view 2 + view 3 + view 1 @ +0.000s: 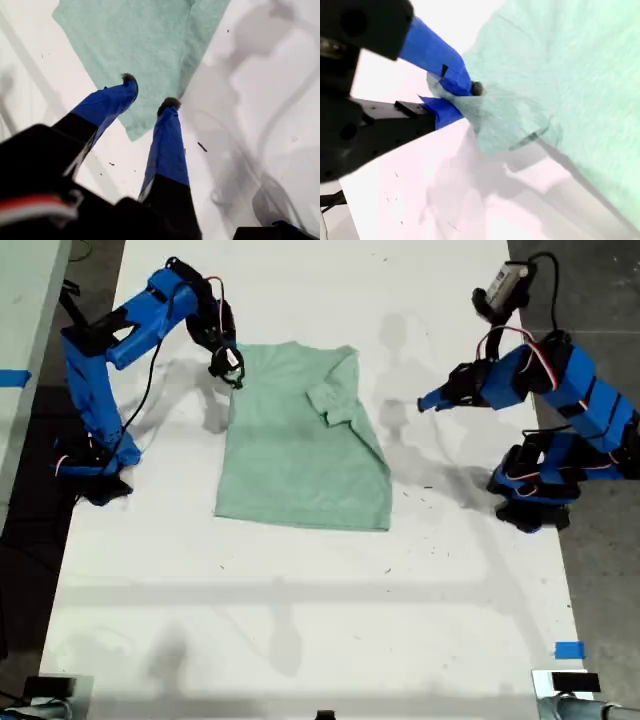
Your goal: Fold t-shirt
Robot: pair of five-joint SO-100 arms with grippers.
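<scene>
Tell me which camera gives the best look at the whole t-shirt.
The exterior view: the t-shirt lies entirely in frame, one sleeve folded inward on the white table. The first wrist view shows only one corner beyond my first end effector; the second wrist view shows only cloth pinched in my second end effector.

T-shirt (560, 80) blurred, cropped up close
</scene>
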